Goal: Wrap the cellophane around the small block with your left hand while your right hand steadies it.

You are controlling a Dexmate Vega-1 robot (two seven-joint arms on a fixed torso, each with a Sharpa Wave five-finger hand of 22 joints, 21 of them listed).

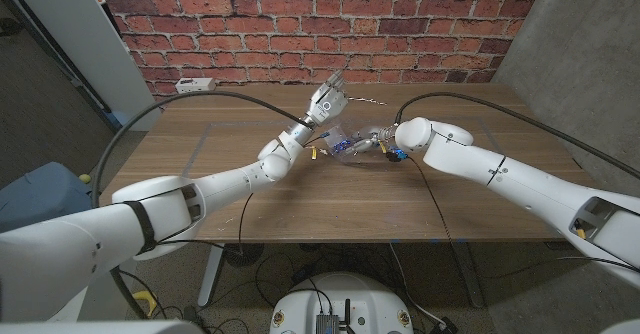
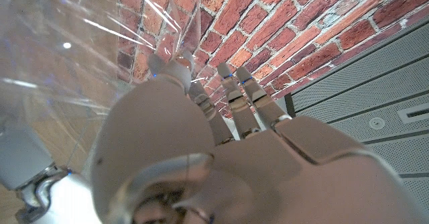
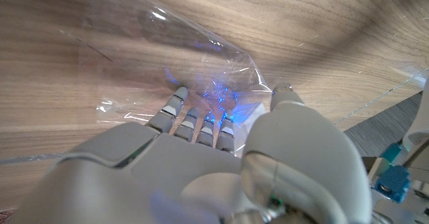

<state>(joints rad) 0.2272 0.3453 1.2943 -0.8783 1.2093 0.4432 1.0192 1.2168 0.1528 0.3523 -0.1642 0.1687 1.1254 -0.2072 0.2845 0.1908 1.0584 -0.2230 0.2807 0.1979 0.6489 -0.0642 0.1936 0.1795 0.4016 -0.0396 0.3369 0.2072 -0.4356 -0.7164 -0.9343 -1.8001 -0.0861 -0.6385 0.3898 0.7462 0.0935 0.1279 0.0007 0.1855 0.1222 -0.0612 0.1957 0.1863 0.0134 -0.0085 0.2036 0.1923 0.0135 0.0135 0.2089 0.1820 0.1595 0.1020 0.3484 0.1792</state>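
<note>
left hand [image 1: 326, 102] raised over table [image 1: 200, 164], fingers [image 2: 231, 100] pinching cellophane [image 1: 350, 139] edge | right hand [image 1: 385, 142] fingers [image 3: 194, 123] pressed on cellophane-covered small block [image 3: 224, 113], grip hidden | sheet stretches between both hands

Clear, crinkled cellophane [image 1: 345, 139] lies mid-surface, one edge lifted upward toward the brick wall side. The small block [image 3: 221, 103] is hard to make out; blue light glints on the cellophane.
</note>
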